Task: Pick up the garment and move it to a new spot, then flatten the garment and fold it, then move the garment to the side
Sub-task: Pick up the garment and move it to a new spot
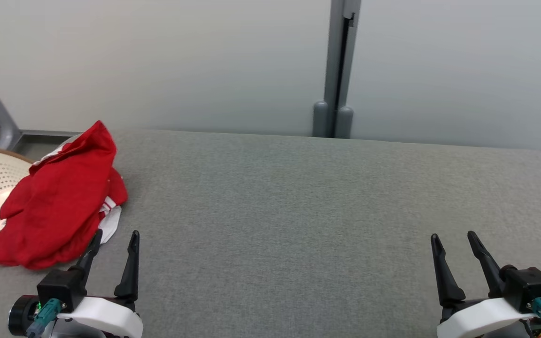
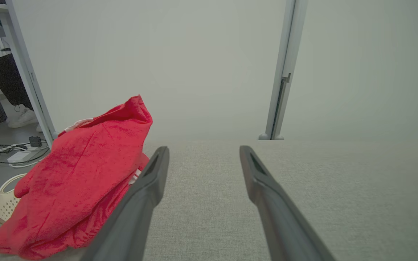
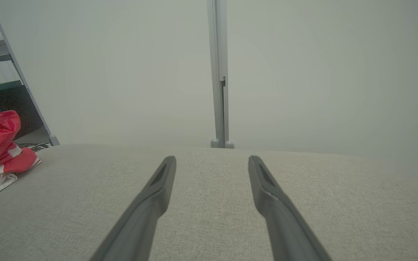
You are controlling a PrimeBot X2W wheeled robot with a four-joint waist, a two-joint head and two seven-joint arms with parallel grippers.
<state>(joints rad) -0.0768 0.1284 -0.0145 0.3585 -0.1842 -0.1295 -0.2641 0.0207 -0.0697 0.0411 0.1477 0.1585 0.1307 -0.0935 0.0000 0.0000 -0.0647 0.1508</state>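
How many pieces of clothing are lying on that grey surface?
1: a crumpled red garment with white trim, at the left end of the grey surface. The heap may hide another piece.

A grey, fabric-covered desk point(image 1: 298, 211) is shown, on which a crumpled red garment point(image 1: 59, 202) with white trim is heaped at the far left, close against the left edge.

Pair: left gripper point(image 1: 116, 233), right gripper point(image 1: 453, 234); each two long tapered black fingers point(image 1: 132, 263), black block housing point(image 1: 61, 287), white wrist shell point(image 1: 104, 317), teal cable connector point(image 1: 49, 311).
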